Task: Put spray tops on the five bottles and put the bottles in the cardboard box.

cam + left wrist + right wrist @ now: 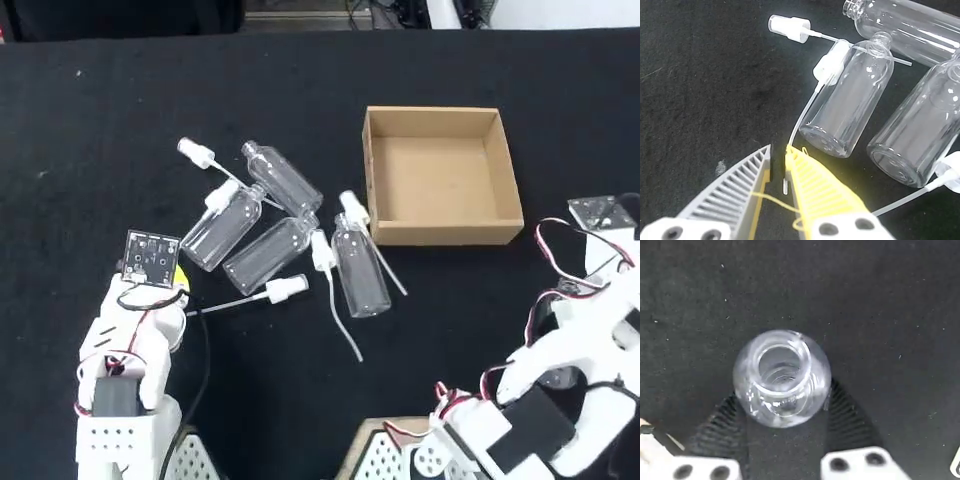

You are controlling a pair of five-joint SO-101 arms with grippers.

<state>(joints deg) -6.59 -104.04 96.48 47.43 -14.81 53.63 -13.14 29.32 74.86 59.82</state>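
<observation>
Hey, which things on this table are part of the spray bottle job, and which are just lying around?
Part of the job:
four loose bottles
fifth bottle in the right gripper
five spray tops
cardboard box

Just there:
black table cover
cables behind the table

One spray top (827,62) has its tube between the jaws of my left gripper (778,155); the bottles (850,105) lie just beyond, the cardboard box (445,232) farther.
</observation>
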